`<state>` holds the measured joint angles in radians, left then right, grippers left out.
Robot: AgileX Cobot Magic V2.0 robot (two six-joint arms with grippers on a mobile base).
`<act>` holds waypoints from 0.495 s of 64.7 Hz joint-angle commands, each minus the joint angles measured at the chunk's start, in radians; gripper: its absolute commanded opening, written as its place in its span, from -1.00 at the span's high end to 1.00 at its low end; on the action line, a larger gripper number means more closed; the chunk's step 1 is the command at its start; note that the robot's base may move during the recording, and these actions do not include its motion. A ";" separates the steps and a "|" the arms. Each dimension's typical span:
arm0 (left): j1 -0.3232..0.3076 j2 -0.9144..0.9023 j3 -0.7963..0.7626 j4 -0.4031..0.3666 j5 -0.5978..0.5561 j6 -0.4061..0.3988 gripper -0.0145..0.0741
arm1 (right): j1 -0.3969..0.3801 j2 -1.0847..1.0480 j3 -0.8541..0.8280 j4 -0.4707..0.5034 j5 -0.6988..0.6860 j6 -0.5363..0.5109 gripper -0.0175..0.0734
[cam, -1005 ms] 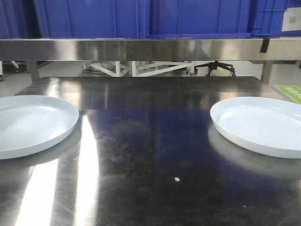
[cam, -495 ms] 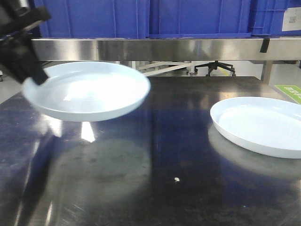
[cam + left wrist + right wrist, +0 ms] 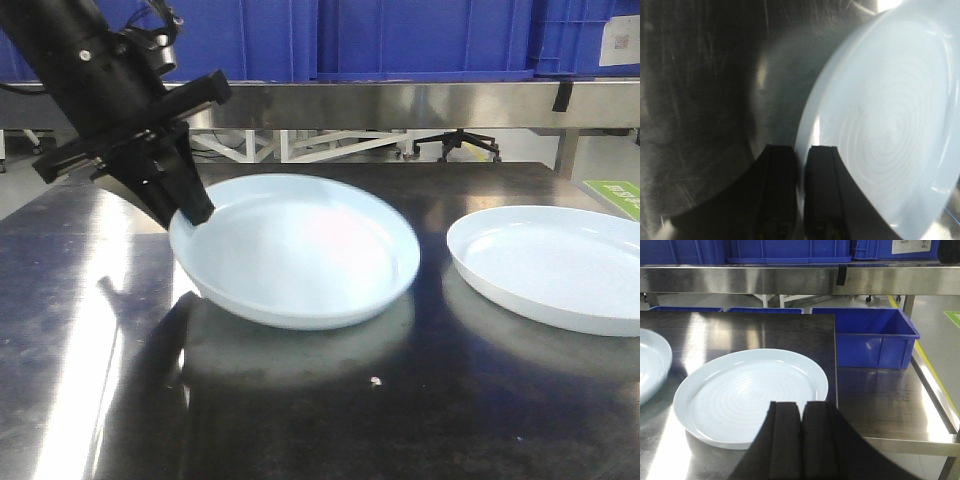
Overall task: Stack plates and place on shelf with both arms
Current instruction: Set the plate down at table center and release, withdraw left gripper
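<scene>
Pale blue plate [image 3: 300, 250] tilts over the steel tabletop [image 3: 300, 420], its raised left rim clamped in your left gripper [image 3: 801, 150]. Your right gripper [image 3: 800, 407], jaws together, hovers by the other plate [image 3: 750, 395], which lies flat before the shelf [image 3: 400, 105].

The dark scratched reflective steel tabletop [image 3: 320, 420] carries broad white streaks of overhead glare [image 3: 90, 400] along its left side. Large blue ribbed plastic crates [image 3: 420, 35] stand in a row behind it; one bears a white paper label [image 3: 620, 40]. Beyond, over a pale grey floor [image 3: 130, 148], stand a white tubular frame [image 3: 300, 145] and a black swivel-chair base [image 3: 458, 143]. A green sign [image 3: 618, 195] lies at the right edge. In the right wrist view, an open blue crate [image 3: 870, 340] sits on a lower brushed-steel surface [image 3: 880, 405], beside a yellow floor line [image 3: 927, 365].
</scene>
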<state>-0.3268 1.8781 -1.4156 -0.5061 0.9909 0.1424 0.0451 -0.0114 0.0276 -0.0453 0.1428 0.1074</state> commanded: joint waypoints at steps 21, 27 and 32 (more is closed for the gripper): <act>-0.050 -0.128 -0.025 0.053 0.025 -0.006 -0.21 | -0.006 -0.019 0.001 -0.001 -0.087 -0.004 0.51; -0.070 -0.183 0.006 0.124 0.011 -0.006 -0.06 | -0.006 -0.019 0.001 -0.001 -0.087 -0.004 0.51; -0.088 -0.241 0.044 0.197 -0.035 -0.006 0.07 | -0.006 -0.019 0.001 -0.001 -0.087 -0.004 0.51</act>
<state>-0.3937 1.7439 -1.3792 -0.3587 1.0054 0.1424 0.0451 -0.0114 0.0276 -0.0453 0.1428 0.1074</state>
